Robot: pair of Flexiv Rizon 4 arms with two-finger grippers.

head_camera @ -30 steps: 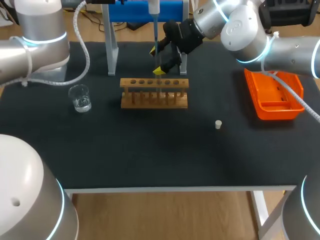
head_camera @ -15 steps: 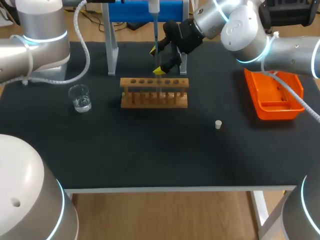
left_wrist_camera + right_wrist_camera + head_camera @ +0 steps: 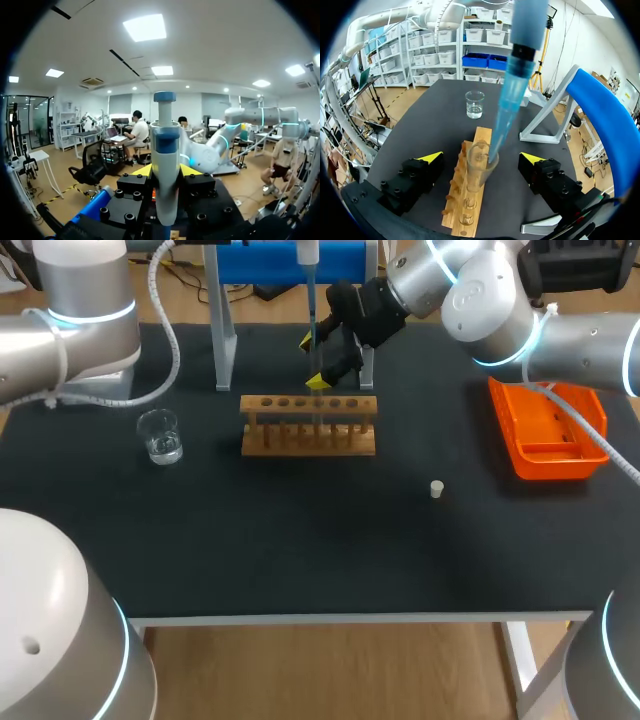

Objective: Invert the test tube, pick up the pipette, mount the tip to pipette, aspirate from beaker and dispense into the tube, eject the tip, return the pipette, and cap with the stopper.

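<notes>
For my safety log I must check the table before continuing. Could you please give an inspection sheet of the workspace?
Surface: black table, no spill seen.
Job's things: tube upright in rack, pipette tip in its mouth; beaker and stopper stand apart.
Clutter: orange tray, blue stand.
Grippers: left gripper shut on pipette; right gripper open, fingers either side of tube.
Cables: hose on left arm; cable over tray.
Surroundings: people nearby, other robot arms, storage shelves.

The desk [image 3: 300, 550] has a flat, matte black top with a thin pale front edge. A white leg [image 3: 520, 665] stands under its front right corner. Below the front edge lies a light wood-pattern floor [image 3: 330, 670], and the same floor shows past the far edge. The right wrist view shows the same black top [image 3: 427, 132], evenly lit.
</notes>
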